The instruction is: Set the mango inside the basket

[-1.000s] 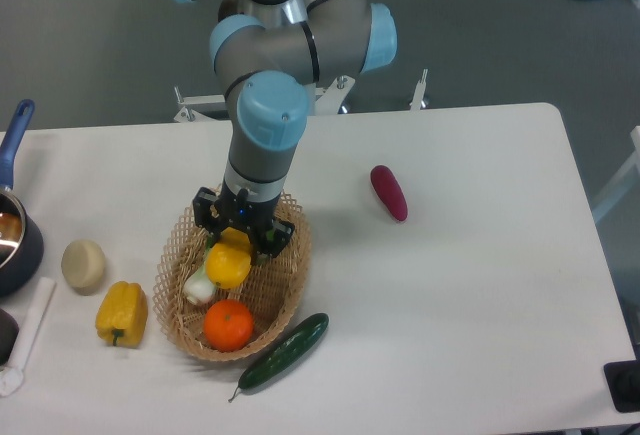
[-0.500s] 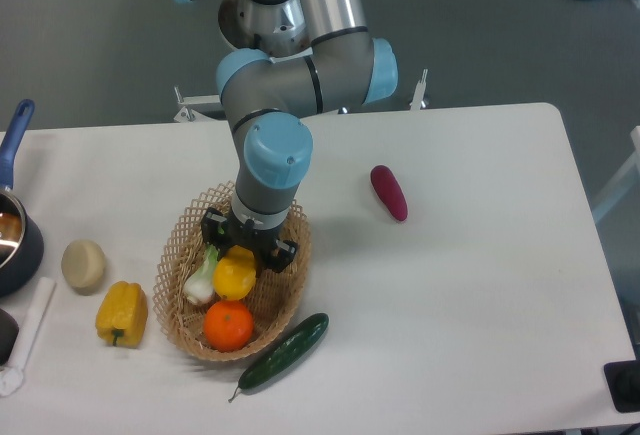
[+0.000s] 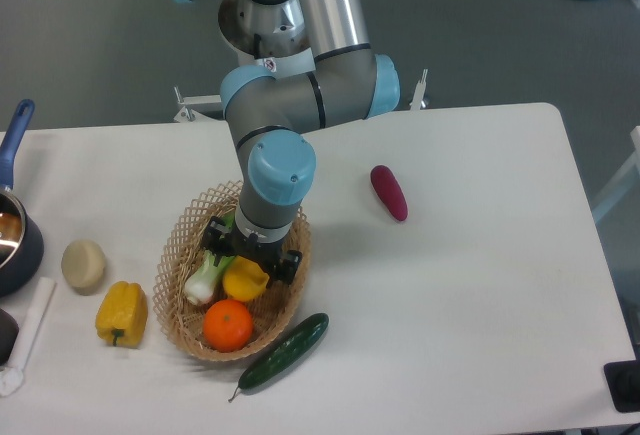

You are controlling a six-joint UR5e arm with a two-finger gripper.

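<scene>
One mango [image 3: 245, 279] in the basket [image 3: 176, 265], fingers [image 3: 250, 261] over it, grip unclear, no readable writing.

No text, label, brand, number or sign can be read anywhere here.

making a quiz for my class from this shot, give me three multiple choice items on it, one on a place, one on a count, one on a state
1. Where is the cucumber?
A. inside the basket
B. on the table beside the basket
C. in the pot

2. How many items lie inside the basket?
A. one
B. three
C. five

3. How is the mango right now?
A. low in the basket under the gripper
B. lying alone on the table
C. raised high above the table

Answers:
1 B, it lies on the table at the basket's front rim.
2 B, mango, orange and a white-green vegetable.
3 A, it sits among the basket's contents directly under the gripper.
</scene>
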